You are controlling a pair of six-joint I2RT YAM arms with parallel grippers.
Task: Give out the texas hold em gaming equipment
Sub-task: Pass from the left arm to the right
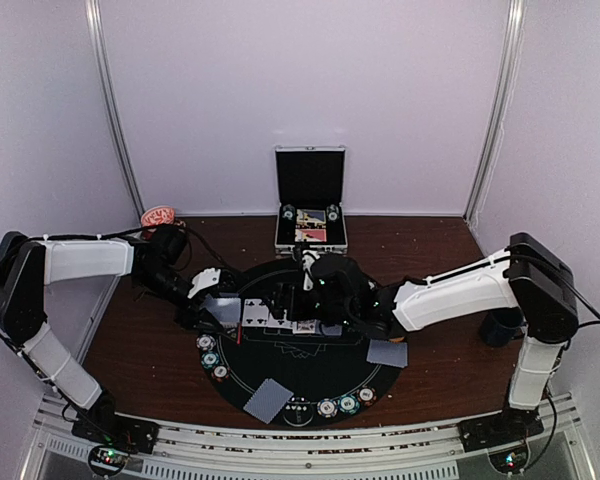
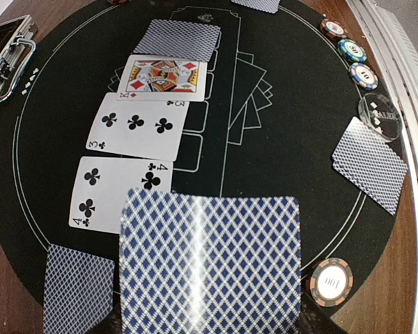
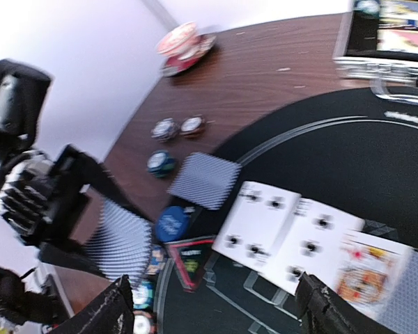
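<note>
- We locate the stack of playing cards with blue diamond-patterned backs (image 2: 209,264) in the left gripper (image 1: 212,298), whose fingers are closed on its near end. The stack hangs back-up over the left part of the round black felt mat (image 2: 299,139), just beside the four of clubs (image 2: 118,195).
- We find the right gripper (image 3: 214,305) above the face-up row, its fingers spread wide with nothing between them.
- Governing relation for the next move, which we judge to be a draw of the top card: the stack lies toward the robot's left from the right gripper's fingers, near but apart. The four of clubs lies roughly between them. The right arm is the only free one, and it is close.
- The stack's free end points toward the middle of the mat, and so toward the right gripper. We judge its long axis to run along the left gripper's reach, but the held end is hidden, so we cannot confirm this.
- The row reads four of clubs, three of clubs (image 2: 136,125), king of diamonds (image 2: 164,76), then one face-down card (image 2: 177,38). It runs left to right in the top view, with each card's long axis across it.
- A face-down pair of cards (image 2: 369,163) and striped round poker chips (image 2: 331,282) lie at the rim of the mat.
</note>
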